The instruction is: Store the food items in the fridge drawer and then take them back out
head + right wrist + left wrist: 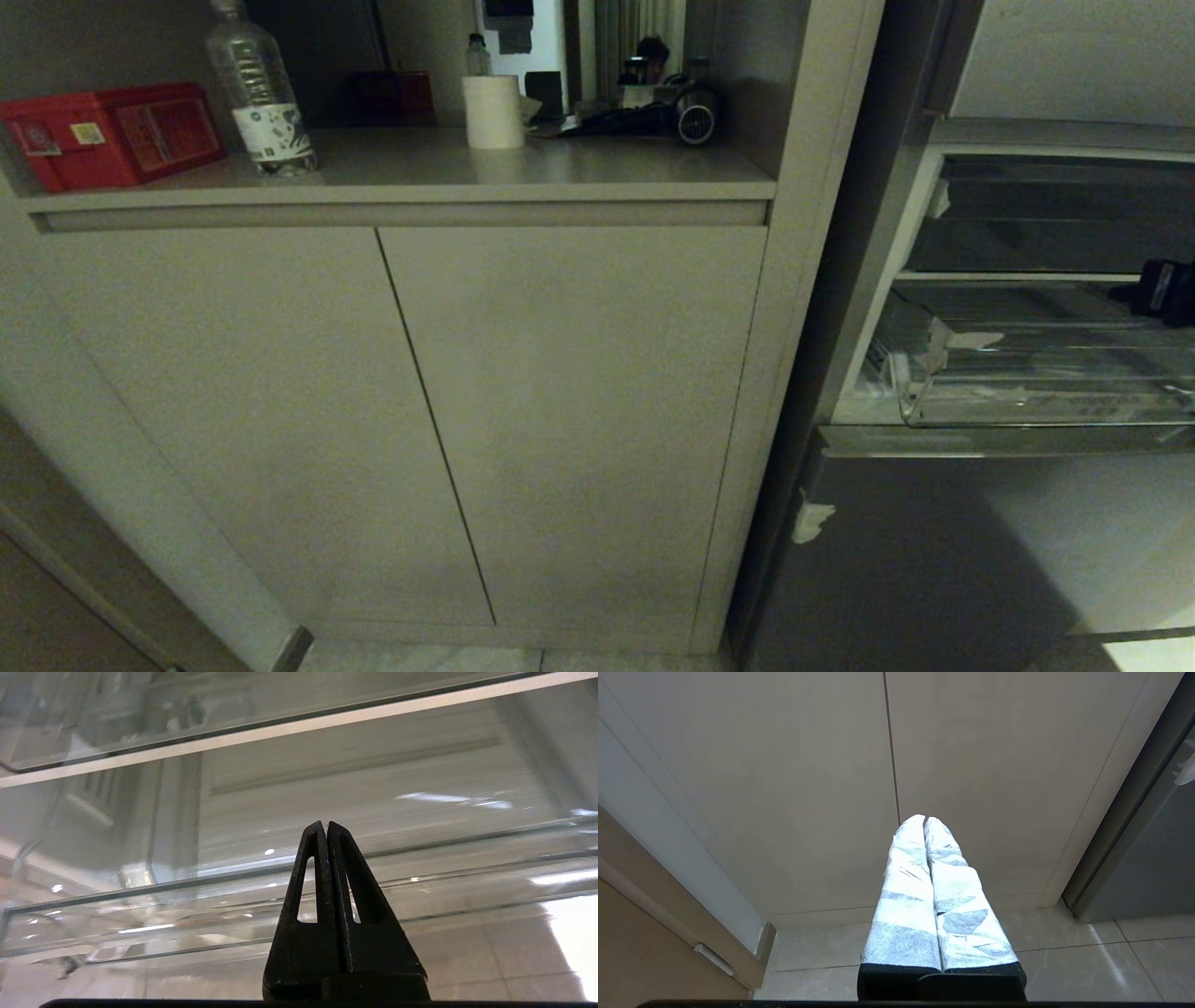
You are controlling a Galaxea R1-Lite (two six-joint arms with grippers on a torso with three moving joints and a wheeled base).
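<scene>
Head view: wide clear-plastic fridge drawer (1027,373) with ribbed floor stands pulled out at far right, likely so food can go in; no food items visible in it or on the grey counter shelf (420,168). A dark shape at the right edge over the drawer is probably the right arm.

Left wrist view: left gripper (924,820), taped fingers pressed together, empty, parked facing beige cabinet doors (784,788).

Right wrist view: right gripper (325,825), black fingers closed on nothing, points into the drawer.

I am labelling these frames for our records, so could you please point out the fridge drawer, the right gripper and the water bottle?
fridge drawer (1046,411): head view, on its clear front lip.
right gripper (325,828): right wrist view, between its shut fingertips.
water bottle (261,103): head view, on its clear body above the label.
</scene>
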